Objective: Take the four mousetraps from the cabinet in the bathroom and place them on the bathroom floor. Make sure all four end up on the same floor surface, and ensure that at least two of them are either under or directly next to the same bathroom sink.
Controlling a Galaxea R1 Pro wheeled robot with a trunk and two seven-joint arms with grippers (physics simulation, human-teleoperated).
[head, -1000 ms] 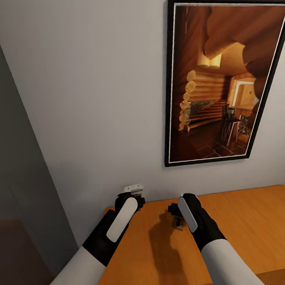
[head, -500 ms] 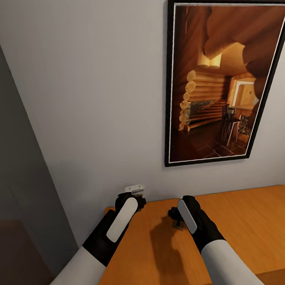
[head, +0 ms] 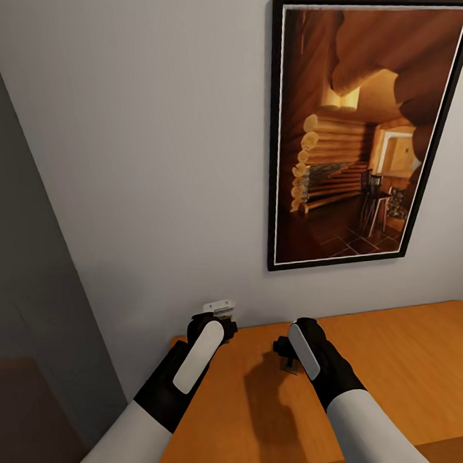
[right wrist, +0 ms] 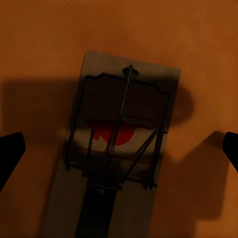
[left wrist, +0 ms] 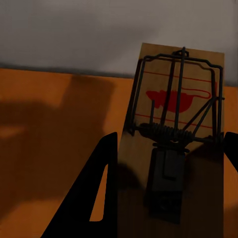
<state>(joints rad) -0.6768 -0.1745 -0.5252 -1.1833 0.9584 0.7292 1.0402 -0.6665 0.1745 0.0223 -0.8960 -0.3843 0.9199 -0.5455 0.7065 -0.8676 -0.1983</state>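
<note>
My left gripper point(head: 224, 325) hovers at the back left corner of the orange-brown cabinet point(head: 401, 365), close to the wall. In the left wrist view its dark fingers point(left wrist: 101, 193) press both long sides of a mousetrap point(left wrist: 173, 99), a wooden slab with a wire spring and red mark, held above the cabinet top point(left wrist: 49, 124). My right gripper point(head: 285, 351) hangs just over a second mousetrap point(head: 290, 367) lying flat on the cabinet. In the right wrist view that mousetrap point(right wrist: 124, 134) sits between the widely spread fingertips point(right wrist: 10, 153), untouched.
A large black-framed picture point(head: 362, 129) of a log interior hangs on the grey wall above the cabinet. A small white part of my left gripper shows against the wall. A darker panel point(head: 18, 304) runs down the left, beyond the cabinet's left edge.
My right gripper has shifted very slightly down over the lying mousetrap, then stopped. The left arm has stayed still.
</note>
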